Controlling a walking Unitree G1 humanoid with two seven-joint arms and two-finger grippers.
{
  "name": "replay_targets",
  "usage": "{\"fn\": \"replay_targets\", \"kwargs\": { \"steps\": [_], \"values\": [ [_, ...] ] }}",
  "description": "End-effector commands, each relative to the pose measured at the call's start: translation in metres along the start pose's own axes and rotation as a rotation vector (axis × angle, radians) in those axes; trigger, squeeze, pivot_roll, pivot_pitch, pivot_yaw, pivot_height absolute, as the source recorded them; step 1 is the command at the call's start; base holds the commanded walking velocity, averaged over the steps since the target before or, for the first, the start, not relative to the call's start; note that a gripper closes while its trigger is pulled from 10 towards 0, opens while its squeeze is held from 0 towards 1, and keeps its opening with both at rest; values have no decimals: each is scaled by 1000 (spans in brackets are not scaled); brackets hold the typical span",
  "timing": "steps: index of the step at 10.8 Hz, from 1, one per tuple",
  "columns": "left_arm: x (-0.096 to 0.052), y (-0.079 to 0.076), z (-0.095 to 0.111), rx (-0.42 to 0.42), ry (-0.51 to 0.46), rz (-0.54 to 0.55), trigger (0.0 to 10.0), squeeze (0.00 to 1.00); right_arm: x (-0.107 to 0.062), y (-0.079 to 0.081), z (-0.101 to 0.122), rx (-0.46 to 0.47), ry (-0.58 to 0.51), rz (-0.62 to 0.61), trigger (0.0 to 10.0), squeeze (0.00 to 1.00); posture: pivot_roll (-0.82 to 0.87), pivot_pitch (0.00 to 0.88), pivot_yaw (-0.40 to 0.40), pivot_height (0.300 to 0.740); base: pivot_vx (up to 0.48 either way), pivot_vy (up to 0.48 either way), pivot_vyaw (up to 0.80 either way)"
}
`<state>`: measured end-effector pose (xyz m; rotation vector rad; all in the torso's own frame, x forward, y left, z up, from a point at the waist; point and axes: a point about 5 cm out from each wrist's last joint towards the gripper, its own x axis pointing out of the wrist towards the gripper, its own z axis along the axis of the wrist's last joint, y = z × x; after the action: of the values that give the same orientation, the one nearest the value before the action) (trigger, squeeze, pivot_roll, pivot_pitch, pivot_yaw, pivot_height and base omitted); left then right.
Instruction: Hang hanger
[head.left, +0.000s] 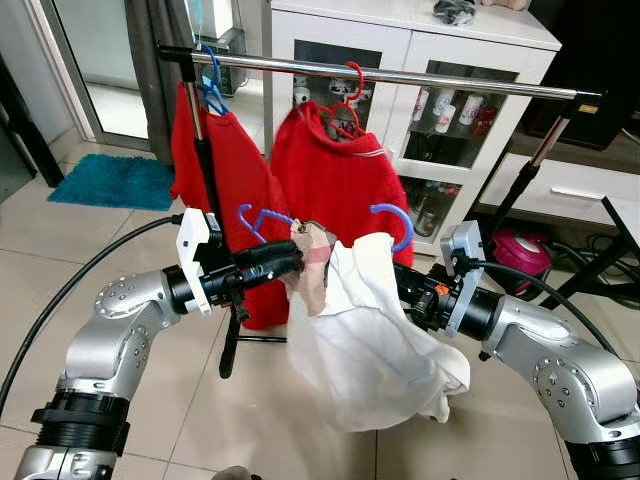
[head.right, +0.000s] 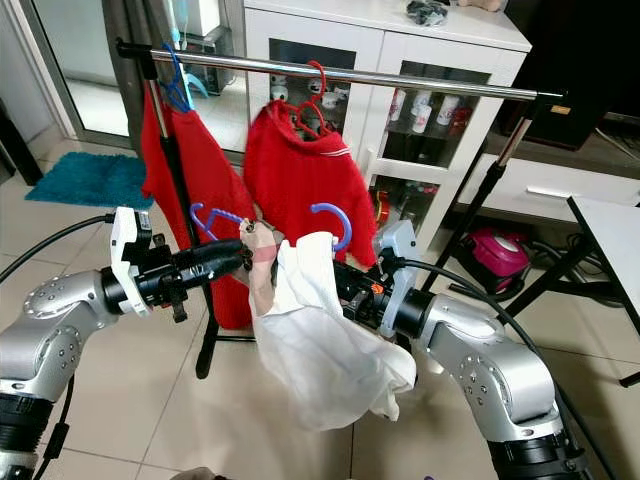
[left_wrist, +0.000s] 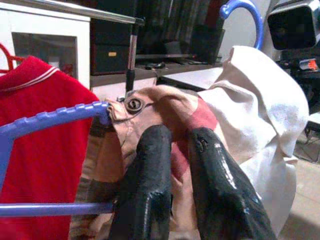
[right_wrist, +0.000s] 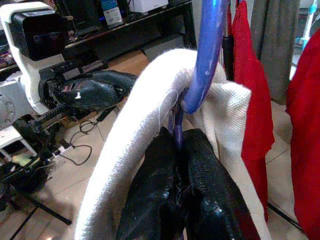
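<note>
Our left gripper (head.left: 296, 258) is clamped on the tan, red-banded edge of a white garment (head.left: 365, 340), its two black fingers (left_wrist: 150, 170) pressed close together on the cloth just beside a small metal snap. Our right gripper (right_wrist: 177, 150) is closed narrow on the stem of a blue hanger (head.left: 393, 222), right under the hook, with the white cloth bunched around its fingers (right_wrist: 210, 185). The hanger runs between our two grippers: its hook curves up above the right gripper, and its ribbed blue shoulder (left_wrist: 55, 116) sticks out of the cloth past the left gripper. The garment is draped over the hanger and hangs down below both grippers, well above the tiled floor (head.left: 120, 240).

Beyond the grippers and higher than them stands a clothes rack with a metal rail (head.left: 400, 77). The blue hanger is not on the rail. Two red garments hang there: one (head.left: 215, 170) beyond the left gripper on a blue hanger, the other (head.left: 335, 170) on a red hanger (head.left: 350, 100) between our grippers' lines. A white cabinet (head.left: 420, 40) stands behind the rack, and a blue mat (head.left: 110, 180) lies on the floor far off past our left arm.
</note>
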<state>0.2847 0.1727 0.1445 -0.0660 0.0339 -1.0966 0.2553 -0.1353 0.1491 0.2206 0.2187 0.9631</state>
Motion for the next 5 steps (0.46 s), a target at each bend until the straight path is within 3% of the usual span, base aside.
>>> {"fn": "replay_targets", "kwargs": {
  "steps": [1, 5],
  "values": [
    [-2, 6, 3, 33, -2, 56, 10000, 0, -2, 0, 10, -40, -25, 7, 10000, 0, -82, 0, -43, 740, 0, 0, 0],
    [-5, 11, 0, 49, -5, 118, 10000, 0, -2, 1, 10, -39, -20, 20, 10000, 0, -80, 0, -50, 740, 0, 0, 0]
  ]
}}
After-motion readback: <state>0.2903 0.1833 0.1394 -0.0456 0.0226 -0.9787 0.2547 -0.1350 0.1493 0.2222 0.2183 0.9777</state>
